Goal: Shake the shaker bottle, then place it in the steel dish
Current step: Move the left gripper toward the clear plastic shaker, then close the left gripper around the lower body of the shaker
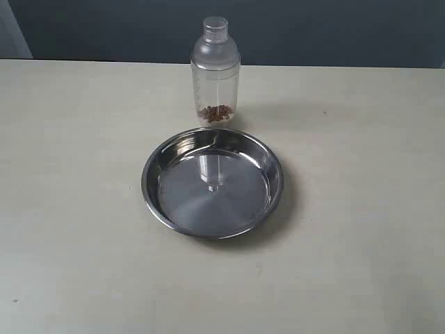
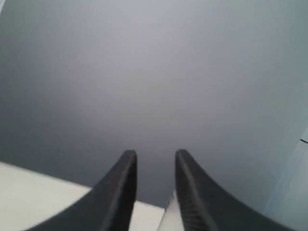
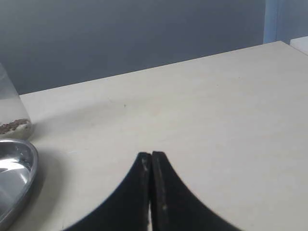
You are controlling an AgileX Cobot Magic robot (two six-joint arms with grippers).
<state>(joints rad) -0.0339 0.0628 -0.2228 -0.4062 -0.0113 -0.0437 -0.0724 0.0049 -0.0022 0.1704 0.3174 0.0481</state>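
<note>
In the middle of the table (image 1: 361, 209), nearest the exterior camera, the steel dish (image 1: 229, 205) lies flat, with nothing in it but the bottle's mirrored image. Just beyond its far rim, at 12 o'clock from the dish, the shaker bottle (image 1: 215, 73) stands upright, its long axis vertical. The cap (image 1: 215, 26) is on top and brown granules (image 1: 216, 113) are settled at its foot; whether its base touches the rim I cannot tell. Neither arm shows in that view. The right gripper (image 3: 151, 161) has its fingers pressed together with nothing between them. Its camera catches the dish's rim and the bottle's base at one edge of its picture, the shoulder and cap cut off. The left gripper (image 2: 155, 156) is a little parted, holds nothing, and faces the grey wall (image 2: 154, 72) past a corner of table, with neither task thing in sight. Yet the left arm, already moving and opening, looks better placed, though it would have to part its fingers further and take the bottle's body from the side. The exact bearing from either gripper is hidden.
</note>
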